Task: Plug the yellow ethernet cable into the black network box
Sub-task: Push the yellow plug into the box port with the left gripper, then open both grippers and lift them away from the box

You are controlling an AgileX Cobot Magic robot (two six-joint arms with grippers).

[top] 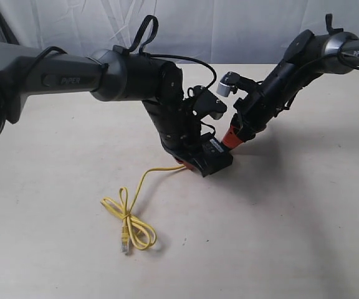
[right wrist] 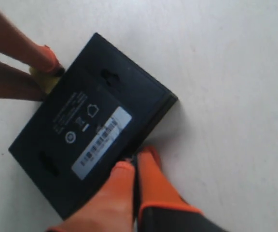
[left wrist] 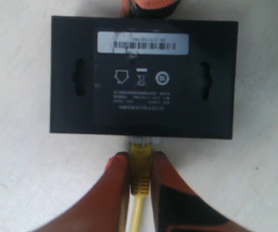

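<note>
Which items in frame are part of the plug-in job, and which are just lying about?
In the job:
thin bright-yellow ethernet cable
flat rectangular black plastic network box
left gripper, jaws on the plug
right gripper, against the box's opposite edge

Lying about:
nothing loose; only the beige table and white curtain

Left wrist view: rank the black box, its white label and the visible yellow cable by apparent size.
1. black network box, by far the largest.
2 and 3. white label and visible yellow ethernet cable: similar in area, so not ranked; the cable runs off the frame.
</note>
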